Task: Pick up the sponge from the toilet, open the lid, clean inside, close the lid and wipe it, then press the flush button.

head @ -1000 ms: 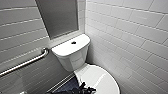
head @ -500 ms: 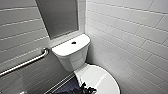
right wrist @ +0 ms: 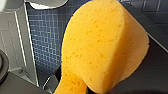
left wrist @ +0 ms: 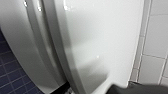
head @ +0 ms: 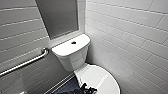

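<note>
Sponge (right wrist: 100, 47), folded, clamped in right gripper (right wrist: 87, 86) above blue-tiled floor (right wrist: 47, 37); lid (head: 100, 77) lies shut on toilet (head: 72, 56), left gripper (left wrist: 130, 88) close over its white surface, fully open.

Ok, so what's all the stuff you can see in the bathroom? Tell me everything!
toilet: one, white, in the corner of the tiled walls
lid: one, white, down over the bowl
flush button: one, dark, middle of the tank top
sponge: one, orange, bent, above the floor
grab bar: one, silver, on the wall beside the tank
grey panel: one, on the wall above the tank
floor: dark blue small tiles
wall tiles: many, white
right gripper: dark, pinching the sponge's end
robot arm piece: dark, at the lid's near edge
</note>
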Motion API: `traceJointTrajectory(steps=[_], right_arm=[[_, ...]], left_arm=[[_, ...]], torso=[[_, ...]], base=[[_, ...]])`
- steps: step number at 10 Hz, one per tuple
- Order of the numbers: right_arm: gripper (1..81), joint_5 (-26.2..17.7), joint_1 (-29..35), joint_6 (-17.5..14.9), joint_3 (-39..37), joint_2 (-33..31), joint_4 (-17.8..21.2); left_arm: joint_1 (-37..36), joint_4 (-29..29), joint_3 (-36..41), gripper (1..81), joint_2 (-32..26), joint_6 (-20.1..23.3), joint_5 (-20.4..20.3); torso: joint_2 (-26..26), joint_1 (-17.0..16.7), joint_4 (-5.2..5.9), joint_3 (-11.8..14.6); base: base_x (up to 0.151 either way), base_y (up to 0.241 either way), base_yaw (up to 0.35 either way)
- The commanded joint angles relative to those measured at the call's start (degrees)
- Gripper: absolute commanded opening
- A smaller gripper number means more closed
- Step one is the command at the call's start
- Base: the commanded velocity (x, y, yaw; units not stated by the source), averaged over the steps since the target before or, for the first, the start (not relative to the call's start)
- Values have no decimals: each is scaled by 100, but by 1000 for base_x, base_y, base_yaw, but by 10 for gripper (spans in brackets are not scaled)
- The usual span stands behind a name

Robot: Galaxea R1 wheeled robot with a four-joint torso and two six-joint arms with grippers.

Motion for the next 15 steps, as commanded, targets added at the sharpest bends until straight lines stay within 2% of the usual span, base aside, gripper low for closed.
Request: traceJointTrajectory(steps=[1, 5, 11, 12, 13, 14, 15], right_arm=[[10, -204, 63, 32, 64, -176, -155], [10, -195, 54, 32, 64, -168, -163], [10, -186, 63, 32, 73, -141, -163], [10, -177, 63, 32, 64, -141, -163], [10, -133, 54, 32, 64, -141, -163], [10, -133, 54, 32, 64, -141, -163], [10, -133, 54, 32, 82, -141, -163]], left_arm=[[-913, 125, 961, 811, -118, 111, -298], [-1089, 73, 1216, 811, -223, 75, -334], [-1230, 64, 2665, 811, -934, -118, -808], [-1230, 64, 2878, 811, -1049, -250, -870], [-1230, 64, 3124, 811, -1216, -382, -949], [-1230, 64, 3456, 811, -1426, -661, -1132], [-1230, 64, 3738, 811, -1637, -1117, -1247]], torso=[[0, 0, 0, 0], [0, 0, 0, -2], [0, 0, 0, -2], [0, 0, 0, 129], [0, 0, 0, 141], [2, 0, 0, 64], [0, 0, 0, 92]], base=[[0, 0, 0], [0, 0, 0], [0, 0, 0], [0, 0, 0], [0, 0, 0], [0, 0, 0], [0, 0, 0]])
